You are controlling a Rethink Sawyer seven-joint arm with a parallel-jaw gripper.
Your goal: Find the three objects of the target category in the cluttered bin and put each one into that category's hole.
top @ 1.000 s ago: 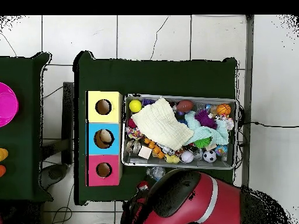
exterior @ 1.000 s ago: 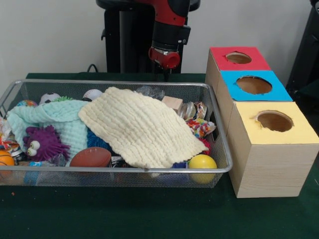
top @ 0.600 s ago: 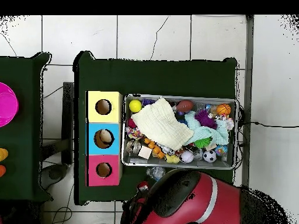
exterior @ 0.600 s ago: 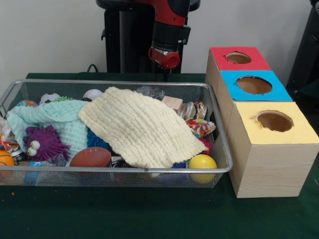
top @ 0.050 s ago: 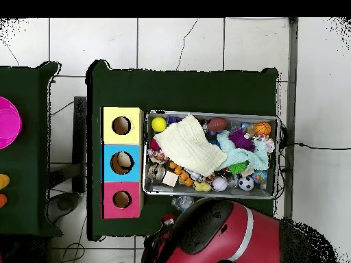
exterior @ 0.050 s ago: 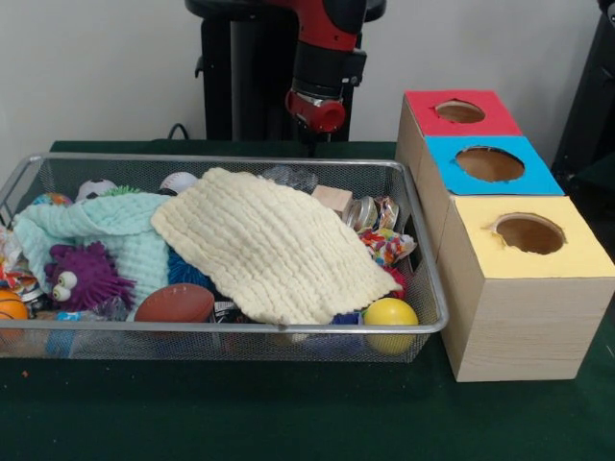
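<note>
Arm (exterior @ 0.050 s ago: 325,58) barely shifted, hovering behind bin (exterior @ 0.050 s ago: 288,327) | gripper (exterior @ 0.050 s ago: 311,144) state: cannot tell | cloth (exterior @ 0.050 s ago: 269,245) still covers toys, nothing sorted.

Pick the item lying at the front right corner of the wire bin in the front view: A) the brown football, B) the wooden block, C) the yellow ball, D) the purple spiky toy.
C: the yellow ball sits against the wire bin at that corner, just below the edge of the cream cloth, nearest the yellow-topped box.
</note>
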